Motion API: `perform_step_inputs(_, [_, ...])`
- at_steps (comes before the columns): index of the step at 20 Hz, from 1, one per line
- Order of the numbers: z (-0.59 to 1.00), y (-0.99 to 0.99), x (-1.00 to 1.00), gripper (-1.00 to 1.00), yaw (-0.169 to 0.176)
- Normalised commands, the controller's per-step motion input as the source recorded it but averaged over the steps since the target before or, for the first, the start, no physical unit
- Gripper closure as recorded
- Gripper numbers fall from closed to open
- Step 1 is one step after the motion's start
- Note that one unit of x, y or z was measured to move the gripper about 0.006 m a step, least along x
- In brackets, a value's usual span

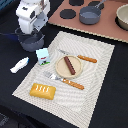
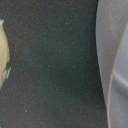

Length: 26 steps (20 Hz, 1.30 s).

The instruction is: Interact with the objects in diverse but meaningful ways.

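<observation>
My gripper hangs right above the grey two-handled pot at the exterior view's upper left; its fingers reach down to the pot and I cannot tell their gap. The white-blue-green carton stands just beside the pot at the mat's left edge. The white fish-shaped piece lies on the black table off the mat. The brown sausage lies on a tan plate. The golden scored bread loaf lies at the mat's near corner. The wrist view is blurred: a grey curved surface and dark ground.
A striped placemat carries a fork and a knife with orange handles. A toy stove board at the back holds a dark pan and a beige bowl.
</observation>
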Motion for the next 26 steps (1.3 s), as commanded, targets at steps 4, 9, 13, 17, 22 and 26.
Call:
perform_step_inputs(4, [-0.31, 0.15, -0.1, 1.0, 0.0])
perform_step_inputs(9, [-0.3, 0.12, -0.1, 1.0, 0.0])
perform_step_inputs(13, [-0.23, 0.07, -0.12, 1.0, -0.001])
perform_step_inputs(17, [0.24, 0.01, 0.0, 1.0, -0.002])
perform_step_inputs(22, [0.28, 0.0, 0.01, 1.0, 0.0])
perform_step_inputs(26, [0.52, 0.0, 0.11, 1.0, -0.005])
